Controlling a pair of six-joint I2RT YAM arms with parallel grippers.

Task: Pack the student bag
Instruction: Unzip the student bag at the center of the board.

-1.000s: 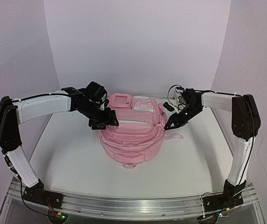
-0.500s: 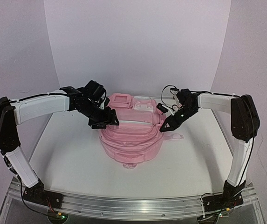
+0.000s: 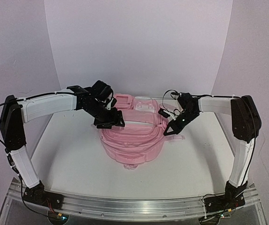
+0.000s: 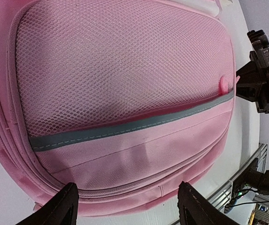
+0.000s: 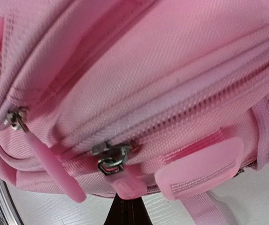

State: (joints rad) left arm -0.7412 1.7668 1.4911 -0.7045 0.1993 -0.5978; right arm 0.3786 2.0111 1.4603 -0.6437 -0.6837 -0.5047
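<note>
Top view: student bag [image 3: 134,140] lies mid-counter [image 3: 68,159]; left gripper [image 3: 110,121] at its 10 o'clock, right gripper [image 3: 169,130] at 3 o'clock.
Left wrist: fingers [image 4: 61,208] spread, released, hovering over the mesh panel [image 4: 125,70].
Right wrist: jaws clenched, apparently on the zip pull [image 5: 127,187], likely for unzipping.

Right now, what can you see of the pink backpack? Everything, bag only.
The student bag is a large soft pink fabric backpack lying flat on the white table between the two arms. The upturned face has a pink mesh panel crossed by a grey reflective strip. Zip lines run round its side, with metal sliders and pink pulls. The right gripper is shut on one zip pull. The open left gripper hangs over its left side; contact unclear.
</note>
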